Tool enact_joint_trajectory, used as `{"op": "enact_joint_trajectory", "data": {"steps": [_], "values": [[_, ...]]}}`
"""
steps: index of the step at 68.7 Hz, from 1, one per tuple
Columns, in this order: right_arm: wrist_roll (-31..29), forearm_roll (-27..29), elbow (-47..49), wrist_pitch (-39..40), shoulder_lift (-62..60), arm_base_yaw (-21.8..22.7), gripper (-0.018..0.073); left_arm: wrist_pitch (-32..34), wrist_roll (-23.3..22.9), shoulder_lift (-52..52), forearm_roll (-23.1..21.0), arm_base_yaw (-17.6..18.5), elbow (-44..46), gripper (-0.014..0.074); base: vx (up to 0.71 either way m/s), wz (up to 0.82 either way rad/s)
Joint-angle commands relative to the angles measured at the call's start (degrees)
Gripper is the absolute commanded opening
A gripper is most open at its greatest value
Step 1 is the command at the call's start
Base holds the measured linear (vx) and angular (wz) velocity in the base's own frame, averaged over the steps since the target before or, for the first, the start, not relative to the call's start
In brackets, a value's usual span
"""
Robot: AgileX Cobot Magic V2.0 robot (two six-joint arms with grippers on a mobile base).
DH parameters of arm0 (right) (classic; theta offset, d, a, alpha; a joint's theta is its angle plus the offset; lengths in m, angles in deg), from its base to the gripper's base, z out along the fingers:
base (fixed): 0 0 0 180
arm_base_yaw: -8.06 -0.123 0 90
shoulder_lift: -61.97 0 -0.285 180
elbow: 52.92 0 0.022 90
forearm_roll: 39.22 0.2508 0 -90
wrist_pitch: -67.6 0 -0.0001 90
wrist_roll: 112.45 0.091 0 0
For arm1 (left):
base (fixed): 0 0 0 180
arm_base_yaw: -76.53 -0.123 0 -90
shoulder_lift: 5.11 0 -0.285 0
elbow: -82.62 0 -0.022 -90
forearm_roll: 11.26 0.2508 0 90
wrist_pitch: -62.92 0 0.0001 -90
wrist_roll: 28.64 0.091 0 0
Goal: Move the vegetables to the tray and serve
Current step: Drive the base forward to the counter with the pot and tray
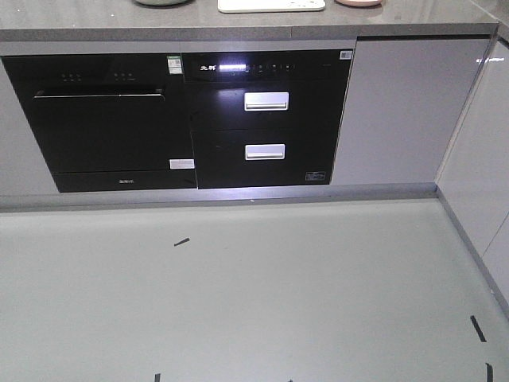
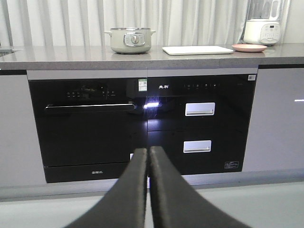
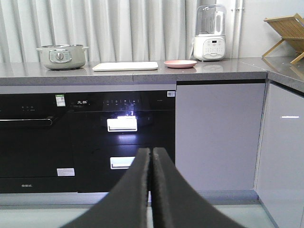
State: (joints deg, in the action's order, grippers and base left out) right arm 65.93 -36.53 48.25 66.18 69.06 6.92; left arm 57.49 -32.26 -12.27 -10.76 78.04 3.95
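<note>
**Inspector:** State of the left end effector (image 2: 147,152)?

**Recorder:** Fingers pressed together with nothing between them. It sits at bottom centre of the left wrist view, pointing at the black appliances (image 2: 142,123) under the bench (image 2: 71,59).

**Inspector:** And the right end effector (image 3: 152,151)?

**Recorder:** Same condition: closed flat and empty, at bottom centre of the right wrist view, well apart from the bench.

**Inspector:** Location of the tray (image 2: 197,50)?

**Recorder:** Flat on the bench, upper centre-right of the left wrist view. A lidded pot (image 2: 129,40) stands to its left and a pink plate (image 2: 249,47) just to its right, neither touching it. A white blender (image 2: 261,23) stands at upper right, beside the plate, before a pale curtain (image 2: 61,21).

**Inspector:** Contents of the tray?

**Recorder:** Cannot tell; its top is seen nearly edge-on from this low angle.

**Inspector:** Floor (image 1: 238,302)?

**Recorder:** Pale grey, with short black tape marks (image 1: 181,241) in the front view.
</note>
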Motion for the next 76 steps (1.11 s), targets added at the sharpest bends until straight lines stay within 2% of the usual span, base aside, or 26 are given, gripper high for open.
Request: {"op": "enact_joint_trajectory", "data": {"steps": [1, 76], "values": [[-0.2, -0.5, -0.9, 4.4, -0.3, 0.0, -0.0006, 4.4, -0.2, 0.8, -0.5, 0.0, -1.6, -0.0006, 0.14, -0.02], [-0.2, -0.5, -0.9, 4.4, -0.3, 0.0, -0.0006, 4.4, -0.2, 0.8, -0.5, 0.0, -1.6, -0.0006, 0.16, -0.01]]}}
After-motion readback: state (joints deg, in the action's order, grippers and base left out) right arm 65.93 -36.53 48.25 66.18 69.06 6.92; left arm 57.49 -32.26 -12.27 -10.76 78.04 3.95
